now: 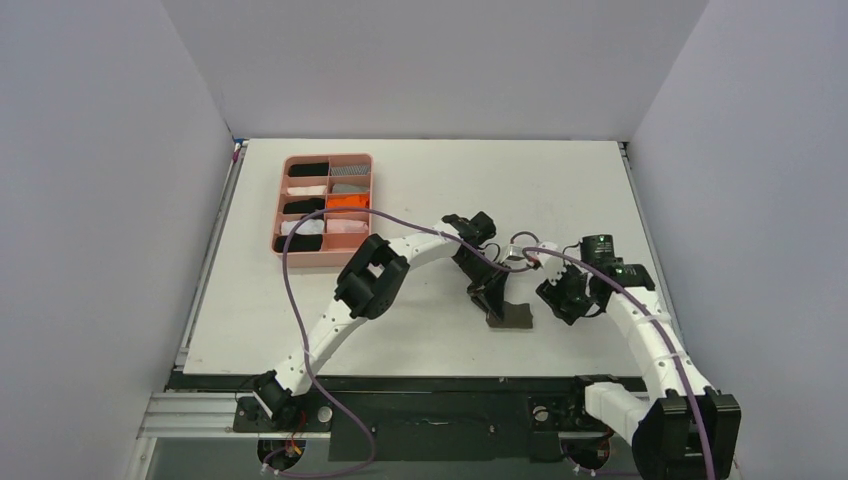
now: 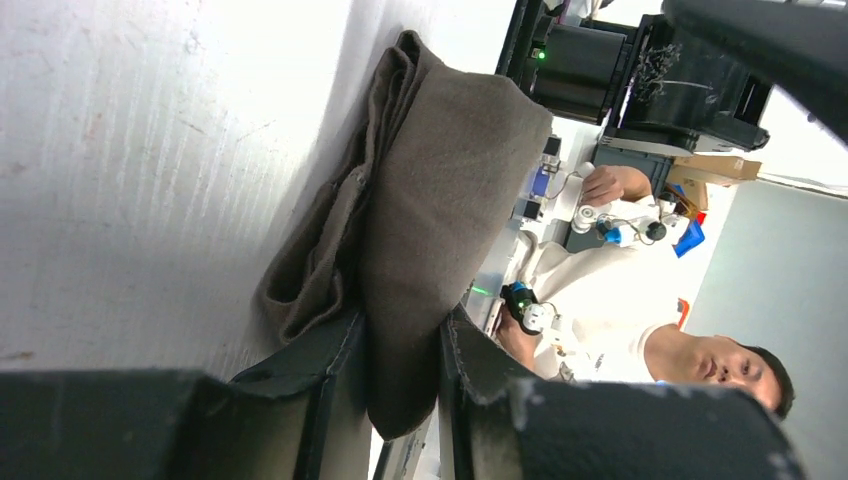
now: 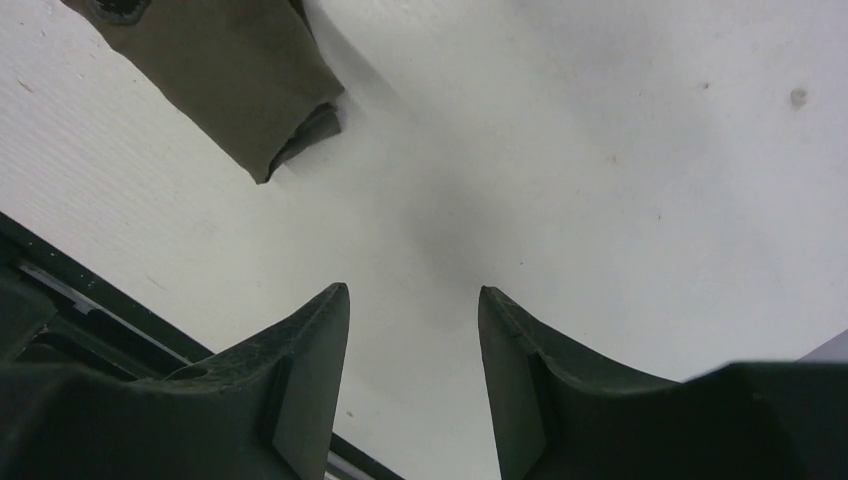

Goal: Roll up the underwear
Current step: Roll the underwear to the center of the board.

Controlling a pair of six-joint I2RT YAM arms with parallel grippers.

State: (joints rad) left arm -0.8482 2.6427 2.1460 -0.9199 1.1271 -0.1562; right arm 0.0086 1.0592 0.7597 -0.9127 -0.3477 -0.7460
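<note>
The underwear [image 1: 511, 316] is a folded dark grey-brown cloth lying on the white table near the front edge, in the middle. My left gripper [image 1: 490, 298] stands over its left end and is shut on a fold of it. In the left wrist view the cloth [image 2: 440, 190] passes between the two fingers [image 2: 330, 370]. My right gripper [image 1: 560, 300] is open and empty just to the right of the cloth. In the right wrist view the cloth's end [image 3: 235, 75] lies at the upper left, apart from the fingers [image 3: 315, 350].
A pink tray [image 1: 283, 206] with several small rolled cloths in its compartments stands at the back left. The table's front edge and black rail [image 1: 400, 380] run just below the cloth. White walls close in the left, back and right.
</note>
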